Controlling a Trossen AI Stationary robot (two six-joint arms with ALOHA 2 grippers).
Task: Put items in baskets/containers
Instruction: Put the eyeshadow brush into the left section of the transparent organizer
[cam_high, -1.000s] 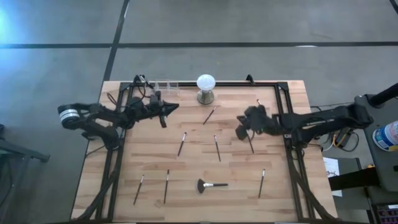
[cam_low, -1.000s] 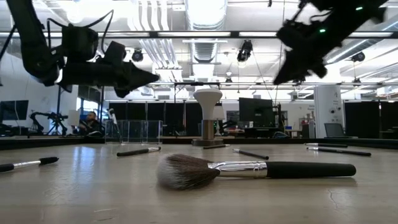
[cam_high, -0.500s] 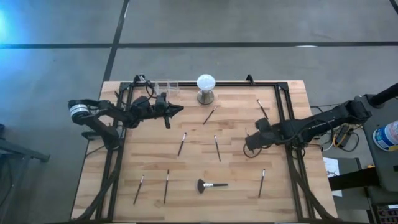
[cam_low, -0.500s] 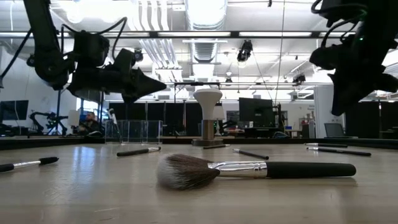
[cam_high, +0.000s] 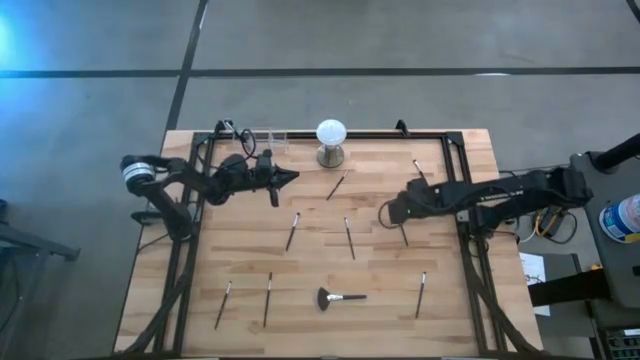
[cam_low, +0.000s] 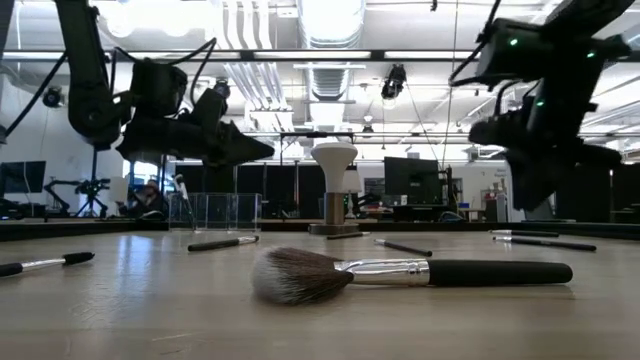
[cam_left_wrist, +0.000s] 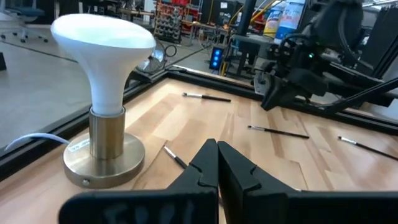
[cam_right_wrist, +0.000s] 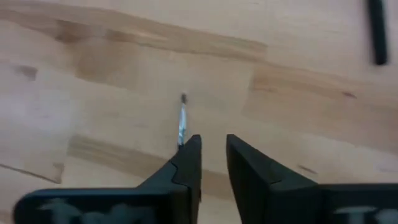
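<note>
we hover our right gripper, slightly spread, over a slim brush right of centre; next, lower and pinch. left gripper pressed together.

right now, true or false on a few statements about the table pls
1. The left tool is closed and empty. True.
2. The fan brush stands in a clear cup. False: it lies flat on the table, near its front edge.
3. The right tool is open above a slim brush. True.
4. The white globe lamp lies tipped over. False: it stands upright on its metal base.
5. The clear cups sit at the back left. True.
</note>
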